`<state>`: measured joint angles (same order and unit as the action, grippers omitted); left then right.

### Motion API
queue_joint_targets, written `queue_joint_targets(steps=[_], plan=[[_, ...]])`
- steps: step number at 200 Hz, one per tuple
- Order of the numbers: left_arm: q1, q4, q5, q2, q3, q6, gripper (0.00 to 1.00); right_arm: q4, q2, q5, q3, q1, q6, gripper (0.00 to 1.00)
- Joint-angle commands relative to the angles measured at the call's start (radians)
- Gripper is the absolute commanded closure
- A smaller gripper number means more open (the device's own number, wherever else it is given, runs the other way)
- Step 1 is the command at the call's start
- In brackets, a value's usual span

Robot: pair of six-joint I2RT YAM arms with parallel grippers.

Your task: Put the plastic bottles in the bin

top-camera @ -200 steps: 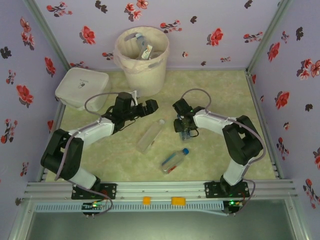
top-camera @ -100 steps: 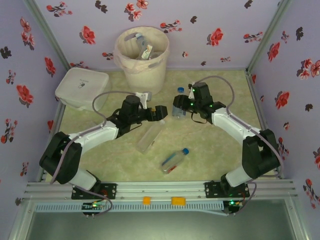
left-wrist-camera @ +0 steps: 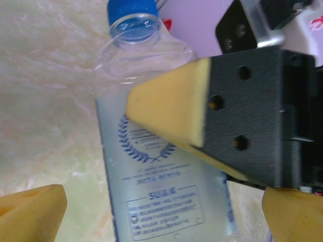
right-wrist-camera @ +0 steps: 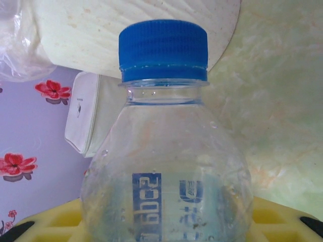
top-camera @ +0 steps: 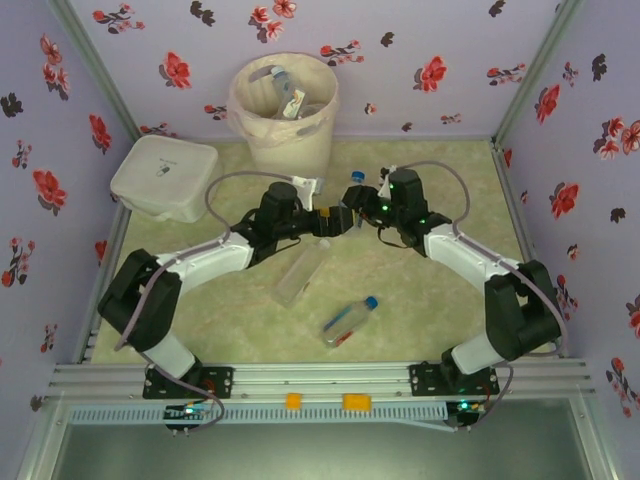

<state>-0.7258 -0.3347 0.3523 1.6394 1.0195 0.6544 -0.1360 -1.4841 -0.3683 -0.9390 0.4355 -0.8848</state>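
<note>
My right gripper (top-camera: 358,208) is shut on an upright clear plastic bottle with a blue cap (top-camera: 357,180), held mid-table in front of the bin (top-camera: 283,125). In the right wrist view that bottle (right-wrist-camera: 164,151) stands between the yellow pads of the right gripper (right-wrist-camera: 166,227). My left gripper (top-camera: 335,221) is open right beside it. In the left wrist view the held bottle (left-wrist-camera: 151,166) lies between the pads of the left gripper (left-wrist-camera: 161,217), and a right fingertip (left-wrist-camera: 171,108) crosses it. Two more bottles lie on the table: a white-capped one (top-camera: 300,271) and a blue-capped one (top-camera: 349,320).
The cream bin holds several bottles (top-camera: 287,95) and stands at the back, left of centre. A flat white box (top-camera: 165,177) sits at the back left. The patterned walls enclose the table on three sides.
The right gripper has lifted the blue-capped bottle off the table and carried it back toward the centre. The left arm has reached right until its open gripper flanks that bottle.
</note>
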Motion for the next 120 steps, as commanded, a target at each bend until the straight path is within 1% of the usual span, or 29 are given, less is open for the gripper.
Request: queue_joint_targets(steps=[1,25,52,73,87,103,120], plan=[[-0.006,-0.040,0.028,0.052,0.047,0.026,0.02,-0.054,0.062,0.009,0.018,0.001,-0.035,0.53],[-0.008,-0.038,0.035,0.072,0.059,0.045,0.04,-0.052,0.076,0.008,0.019,0.002,-0.036,0.53],[-0.008,-0.050,0.050,0.084,0.052,0.046,0.07,-0.065,0.075,0.038,0.035,0.003,-0.033,0.53],[-0.009,-0.052,0.067,0.092,0.055,0.059,0.11,-0.094,0.062,0.028,0.035,0.002,-0.053,0.53],[-0.010,-0.066,0.077,0.100,0.055,0.074,0.12,-0.091,0.053,0.025,0.023,0.002,-0.056,0.52],[-0.011,-0.079,0.080,0.103,0.050,0.087,0.11,-0.086,0.044,0.024,0.008,0.002,-0.051,0.52],[-0.013,-0.084,0.092,0.103,0.049,0.084,0.06,-0.083,0.033,0.031,0.002,0.002,-0.046,0.52]])
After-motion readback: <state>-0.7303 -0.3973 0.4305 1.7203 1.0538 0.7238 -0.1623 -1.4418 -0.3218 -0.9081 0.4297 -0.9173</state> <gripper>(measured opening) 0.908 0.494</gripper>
